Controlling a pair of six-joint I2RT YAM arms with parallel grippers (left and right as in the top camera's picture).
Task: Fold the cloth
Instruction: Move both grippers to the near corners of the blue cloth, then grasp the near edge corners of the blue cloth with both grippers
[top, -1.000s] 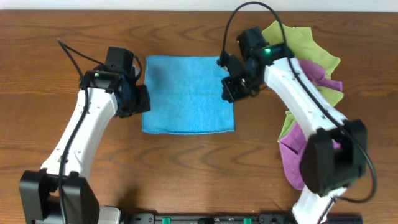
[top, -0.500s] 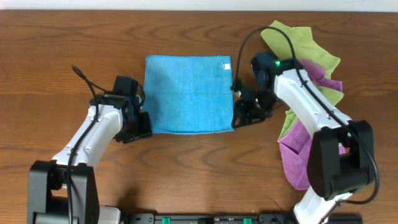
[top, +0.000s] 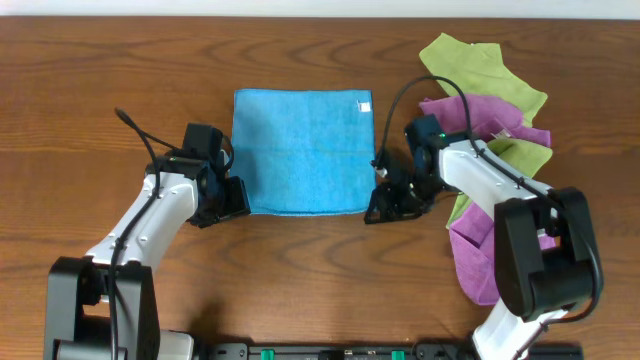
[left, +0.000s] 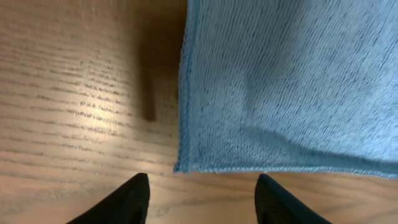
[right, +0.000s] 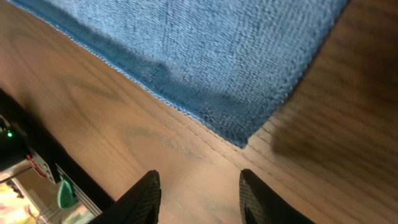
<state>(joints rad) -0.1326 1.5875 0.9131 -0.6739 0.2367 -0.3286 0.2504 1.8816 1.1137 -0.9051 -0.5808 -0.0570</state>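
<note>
The sky-blue cloth (top: 303, 151) lies flat on the wooden table, with a small white tag at its far right corner. My left gripper (top: 237, 203) is open and empty, low beside the cloth's near left corner. In the left wrist view that corner (left: 181, 167) lies just ahead of the open fingers (left: 202, 198). My right gripper (top: 378, 208) is open and empty at the cloth's near right corner. In the right wrist view that corner (right: 241, 142) lies just ahead of the open fingers (right: 199, 196).
A heap of lime-green cloths (top: 485, 70) and purple cloths (top: 475, 245) lies on the right, under and beside the right arm. The table's near edge with dark equipment (right: 25, 155) shows in the right wrist view.
Both grippers moved from the cloth's side edges toward its near corners. The right gripper came down and nearer; the left has barely moved in the last half second. The cloth lies as flat as before.
</note>
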